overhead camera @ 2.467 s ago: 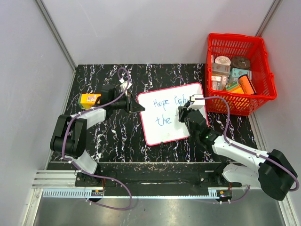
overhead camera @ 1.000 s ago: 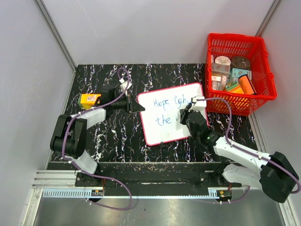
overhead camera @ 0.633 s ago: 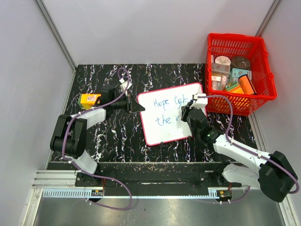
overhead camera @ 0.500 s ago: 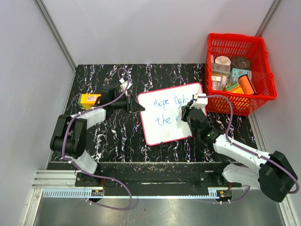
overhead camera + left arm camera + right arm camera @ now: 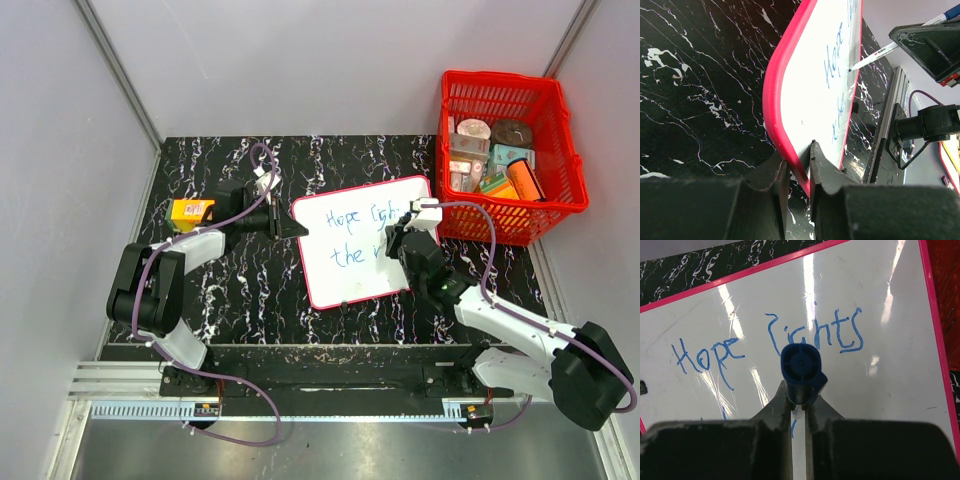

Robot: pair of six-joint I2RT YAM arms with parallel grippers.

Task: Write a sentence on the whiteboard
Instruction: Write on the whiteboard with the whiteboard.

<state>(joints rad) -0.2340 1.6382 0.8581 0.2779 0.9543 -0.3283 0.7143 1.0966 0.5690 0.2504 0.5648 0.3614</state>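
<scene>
The whiteboard [image 5: 345, 255], white with a red-pink frame, lies on the black marbled table. Blue handwriting [image 5: 350, 218] on it reads "Hope lights" on the top line and "the" [image 5: 347, 254] below. My left gripper [image 5: 283, 226] is shut on the board's left frame edge [image 5: 790, 165]. My right gripper [image 5: 396, 246] is shut on a blue-capped marker [image 5: 800, 371] and holds it on the board to the right of "the". In the right wrist view the marker's cap end hides its tip; "Hope" [image 5: 707, 356] and "lights" [image 5: 815, 332] show above it.
A red basket [image 5: 512, 215] with several tins and boxes stands at the back right, close to the board's right edge. A yellow-orange box [image 5: 190, 211] lies at the left beside my left arm. Grey walls enclose the table.
My right gripper has shifted slightly right along the board's lower line with the marker. The left arm and the board have not moved.
</scene>
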